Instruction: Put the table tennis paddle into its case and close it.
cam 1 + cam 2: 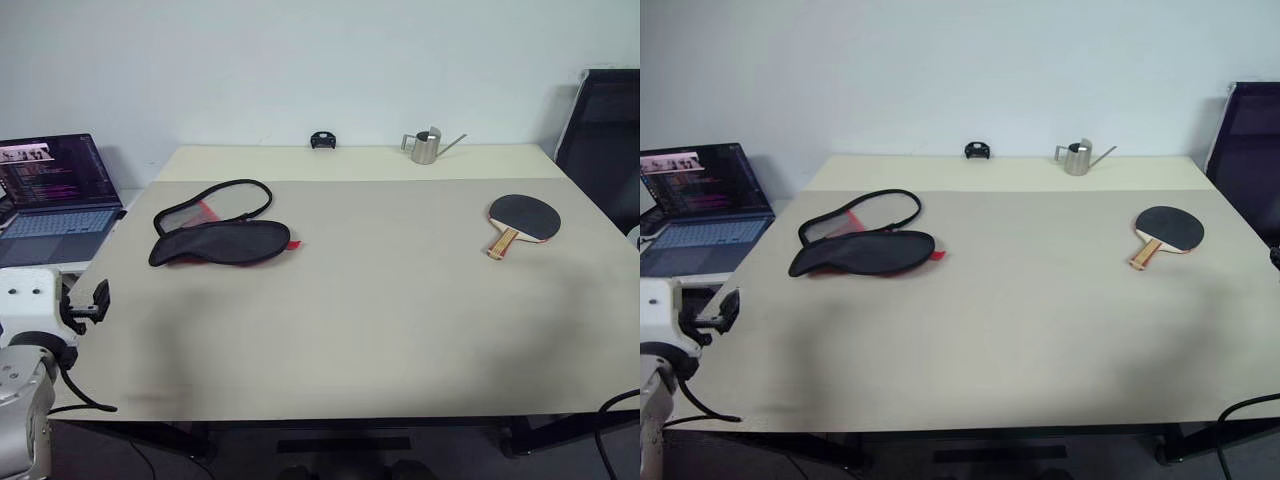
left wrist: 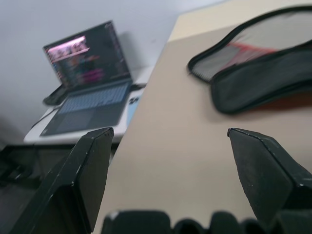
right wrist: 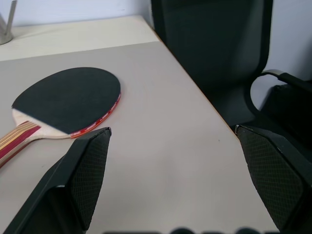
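The table tennis paddle (image 3: 66, 100) lies just ahead of your right hand (image 3: 173, 180), fingers spread wide and empty, handle pointing back toward you, well apart from the case (image 1: 220, 242).

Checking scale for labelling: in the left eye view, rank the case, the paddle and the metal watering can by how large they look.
1. The case, lying open, looks largest.
2. The table tennis paddle.
3. The metal watering can, smallest, though it stands farthest from the camera, so its true size is unsure.
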{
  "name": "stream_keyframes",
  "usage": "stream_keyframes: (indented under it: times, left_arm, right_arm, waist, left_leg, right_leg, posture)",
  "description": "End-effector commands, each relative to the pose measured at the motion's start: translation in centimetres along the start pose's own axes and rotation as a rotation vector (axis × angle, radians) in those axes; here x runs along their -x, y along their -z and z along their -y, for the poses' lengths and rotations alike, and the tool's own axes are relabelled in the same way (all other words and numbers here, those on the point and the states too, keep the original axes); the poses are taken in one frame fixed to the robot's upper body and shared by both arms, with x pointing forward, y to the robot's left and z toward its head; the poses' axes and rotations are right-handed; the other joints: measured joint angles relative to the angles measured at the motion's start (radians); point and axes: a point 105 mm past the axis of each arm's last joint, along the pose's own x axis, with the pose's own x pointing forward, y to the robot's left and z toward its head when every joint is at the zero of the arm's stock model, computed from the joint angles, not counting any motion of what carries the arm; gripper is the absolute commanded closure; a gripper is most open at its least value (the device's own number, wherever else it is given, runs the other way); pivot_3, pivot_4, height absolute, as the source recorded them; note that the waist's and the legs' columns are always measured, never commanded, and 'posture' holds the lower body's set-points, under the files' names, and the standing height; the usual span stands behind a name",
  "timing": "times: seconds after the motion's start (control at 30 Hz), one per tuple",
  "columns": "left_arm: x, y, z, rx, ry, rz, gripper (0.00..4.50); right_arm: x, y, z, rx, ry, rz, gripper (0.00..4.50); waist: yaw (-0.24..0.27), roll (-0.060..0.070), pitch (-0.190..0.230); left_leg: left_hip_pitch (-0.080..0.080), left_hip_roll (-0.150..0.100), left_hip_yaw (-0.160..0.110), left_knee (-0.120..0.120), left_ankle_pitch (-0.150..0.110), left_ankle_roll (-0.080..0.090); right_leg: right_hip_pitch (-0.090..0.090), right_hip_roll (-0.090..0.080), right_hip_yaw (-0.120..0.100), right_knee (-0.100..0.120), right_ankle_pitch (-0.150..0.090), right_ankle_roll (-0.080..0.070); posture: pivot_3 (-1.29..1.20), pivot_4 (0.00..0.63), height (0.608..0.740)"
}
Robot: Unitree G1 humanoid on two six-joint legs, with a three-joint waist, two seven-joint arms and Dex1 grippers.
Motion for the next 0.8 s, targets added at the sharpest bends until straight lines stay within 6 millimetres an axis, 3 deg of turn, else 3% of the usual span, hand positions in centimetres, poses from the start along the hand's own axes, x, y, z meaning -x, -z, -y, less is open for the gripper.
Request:
stream_keyframes:
  times: [0.03, 0.2, 0.47, 0.67, 0.8]
  left_arm:
    - [-0.2, -0.4, -0.4, -0.009, -0.03, 0.025, 0.4]
    - [-1.0, -0.6, 0.5, 0.01, 0.001, 0.048, 0.4]
    - [-1.9, -1.3, 1.3, 0.026, 0.048, 0.094, 0.4]
    - [-3.3, -1.5, 0.6, 0.066, 0.055, 0.114, 0.4]
    - [-4.4, -1.7, 2.6, 0.085, 0.156, 0.12, 0.4]
  right_arm:
    - [0.6, -2.0, 0.7, 0.032, 0.003, 0.02, 0.03]
    - [0.9, -2.7, 1.1, 0.034, 0.014, 0.038, 0.03]
    - [0.6, -3.3, -0.9, 0.073, -0.101, 0.051, 0.03]
    - [0.3, -4.1, -5.4, 0.094, -0.304, 0.088, 0.03]
    - [1.7, -4.7, -8.9, 0.104, -0.476, 0.087, 0.03]
  waist:
    - [0.001, 0.0, 0.0]
    - [0.001, 0.0, 0.0]
    - [0.0, 0.0, 0.0]
    - [0.0, 0.0, 0.0]
    - [0.004, 0.0, 0.0]
  left_leg:
    - [0.0, 0.0, 0.0, 0.0, 0.0, 0.0]
    - [0.0, 0.0, 0.0, 0.0, 0.0, 0.0]
    - [0.0, 0.0, 0.0, 0.0, 0.0, 0.0]
    - [0.0, 0.0, 0.0, 0.0, 0.0, 0.0]
    - [-0.001, 0.0, 0.0, 0.0, 0.0, 0.0]
  right_leg:
    - [0.0, 0.0, 0.0, 0.0, 0.0, 0.0]
    - [0.0, 0.0, 0.0, 0.0, 0.0, 0.0]
    - [0.0, 0.0, 0.0, 0.0, 0.0, 0.0]
    - [0.0, 0.0, 0.0, 0.001, 0.0, 0.0]
    - [-0.001, 0.0, 0.0, 0.001, 0.0, 0.001]
  posture:
    - [0.0, 0.15, 0.74]
    - [0.0, 0.15, 0.74]
    - [0.0, 0.15, 0.74]
    - [0.0, 0.15, 0.74]
    - [0.0, 0.15, 0.74]
